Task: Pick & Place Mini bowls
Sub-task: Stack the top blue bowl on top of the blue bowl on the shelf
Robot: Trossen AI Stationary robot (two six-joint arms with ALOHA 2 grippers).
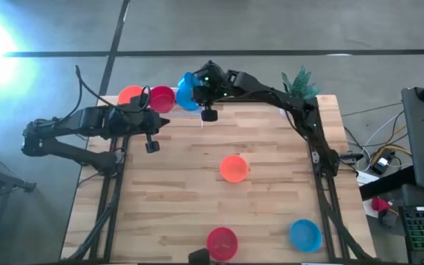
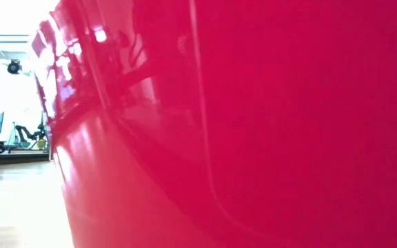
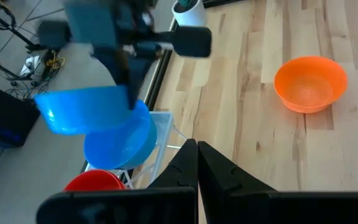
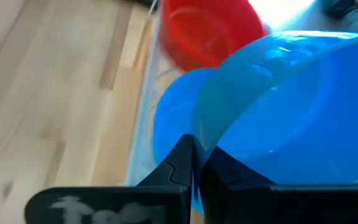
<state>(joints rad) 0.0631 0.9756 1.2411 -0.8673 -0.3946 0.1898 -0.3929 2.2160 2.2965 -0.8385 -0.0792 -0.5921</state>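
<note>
While my right arm stretches across the table's far edge, my right gripper (image 1: 197, 90) pinches the rim of a blue bowl (image 4: 291, 106), tilted above another blue bowl (image 3: 118, 142) beside the red bowl (image 1: 161, 98) and orange bowl (image 1: 131, 95). My left gripper (image 1: 166, 120) hangs nearby, fingers closed, holding nothing.

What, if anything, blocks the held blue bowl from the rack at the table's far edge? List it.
Nothing foreign. The right gripper holds a blue bowl directly over the rack, where another blue bowl already sits beside a red bowl.
</note>
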